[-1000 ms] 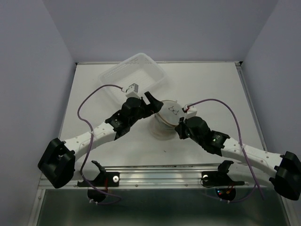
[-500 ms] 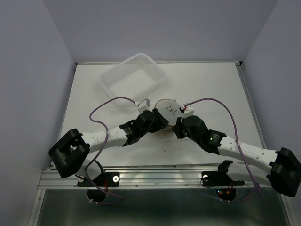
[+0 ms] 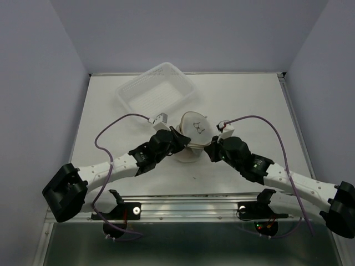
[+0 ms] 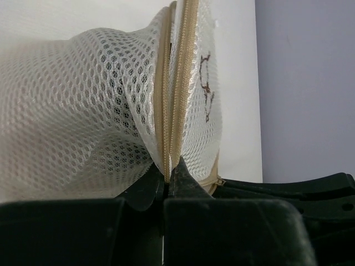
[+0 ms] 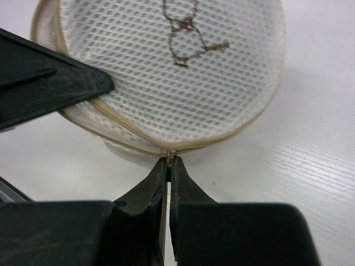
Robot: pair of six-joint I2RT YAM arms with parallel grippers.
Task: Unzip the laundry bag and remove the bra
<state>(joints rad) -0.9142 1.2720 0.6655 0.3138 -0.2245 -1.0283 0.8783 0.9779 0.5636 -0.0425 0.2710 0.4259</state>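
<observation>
At mid-table, laundry bag [image 3: 194,128] rim [image 4: 176,83] pinched in left fingers [image 4: 143,191], zipper pull [image 5: 168,153] seemingly in right fingers [image 5: 148,189].

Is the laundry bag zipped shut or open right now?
Partly open: on the laundry bag the tan zipper's edges stand apart in both wrist views, with a gap; far side hidden.

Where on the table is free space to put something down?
Bare table lies right of the laundry bag, toward the far right corner, and in a strip left of the basket. The middle is crowded: left gripper and right gripper pinch the bag.
</observation>
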